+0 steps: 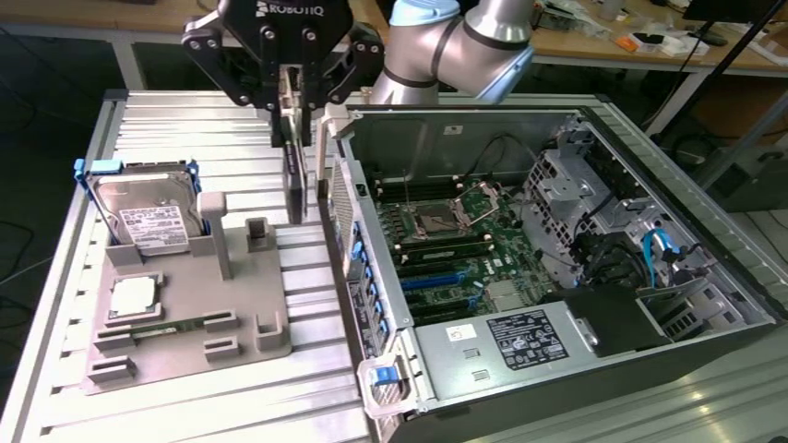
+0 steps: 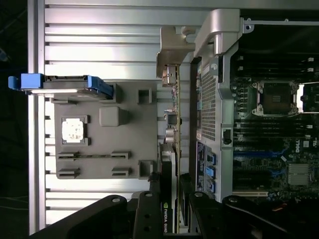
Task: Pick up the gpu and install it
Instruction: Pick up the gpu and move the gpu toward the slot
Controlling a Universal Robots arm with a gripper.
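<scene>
Claw (image 1: 293, 100) fingers are clamped on the gpu (image 1: 294, 171), one on each face, so the card stands on edge with its board plane vertical, over the worktop (image 1: 185, 120). It sits in the narrow strip between the grey holder (image 1: 185, 318) and the open case (image 1: 518, 129), close beside the case's perforated wall and clear of the motherboard (image 1: 456, 235) inside. Its lower edge is clear of the holder. In the wrist view the card runs edge-on away from the fingers (a green logo shows on the part nearest them), and its silver bracket (image 2: 172, 52) ends just beside a corner of the case. The case lies on its side along the worktop's edge at the exterior view's right, with its open side up. The holder lies toward the edge at the exterior view's left. A drive (image 1: 146, 217) in a blue frame leans upright at the holder's far end, and a square chip (image 1: 133, 295) lies flat in a recess nearer the camera.
</scene>
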